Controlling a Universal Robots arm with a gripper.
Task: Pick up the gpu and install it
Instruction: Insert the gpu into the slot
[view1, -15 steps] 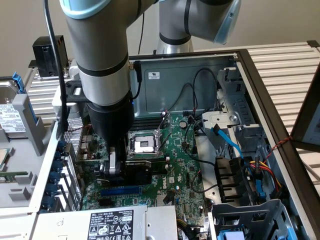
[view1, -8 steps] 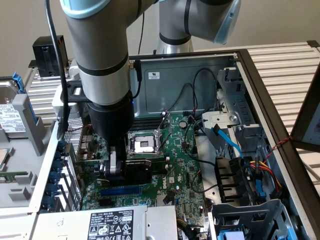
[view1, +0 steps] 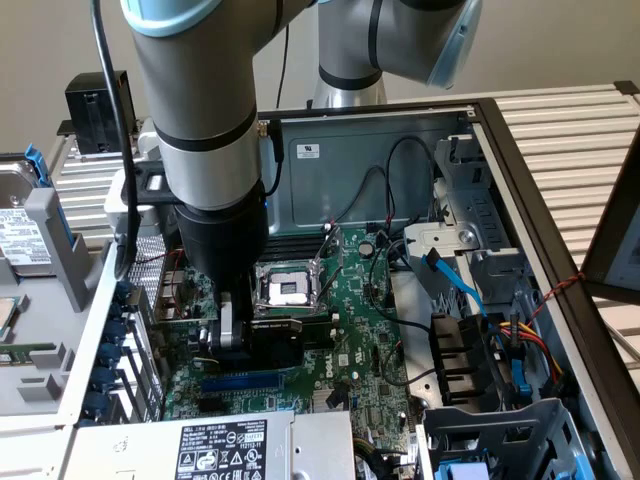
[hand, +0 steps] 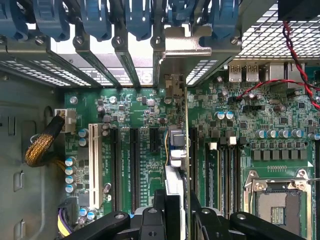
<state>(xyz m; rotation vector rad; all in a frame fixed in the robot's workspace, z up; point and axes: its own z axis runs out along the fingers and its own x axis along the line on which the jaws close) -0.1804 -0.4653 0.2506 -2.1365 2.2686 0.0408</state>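
Gripper is down inside the open case, jaws clamped on the gpu; black shroud faces the exterior view's camera; card held on edge over the motherboard, between the CPU socket and the blue slot.

Wrist view: card seen edge-on, a thin line running away from the fingers; silver end bracket sits at the rear slot openings, beside the blue latches; long black slots lie parallel, just beside the card; cannot tell whether the edge connector touches its slot or hangs apart from it.

Step in hand, as I judge it: lining up and seating the card.

To do it well:
- hold the card upright, not tilted toward either neighbouring slot; edge parallel to the slot along its full length
- bring bracket and connector in together, so neither end leads
- press straight toward the board, evenly; a skewed push could bind the connector or flex the board

Red-and-black wire runs on the socket side, apart from the card; little snag risk, but worth an eye.
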